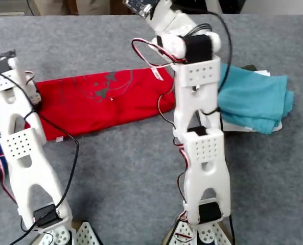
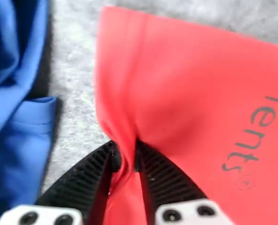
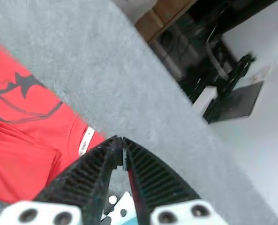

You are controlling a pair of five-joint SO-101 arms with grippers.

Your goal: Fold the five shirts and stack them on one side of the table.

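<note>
Red shirt (image 1: 95, 102) lies in a long band across the left-centre of the high view, one end by the left arm. Left gripper (image 2: 124, 161) has its fingers clamped on a pinch of that red edge, a grip for dragging the next fold over, I'd say. Right gripper (image 3: 123, 157) hangs high at top centre, fingers together, nothing clearly held. There's a dark graphic with lettering on the chest and a white neck tag (image 3: 84, 142), its print too small to read. Teal shirt (image 1: 253, 97) sits folded at the right, blue shirt (image 2: 12, 93) heaped far left, grey table (image 1: 131, 168) beneath.
</note>
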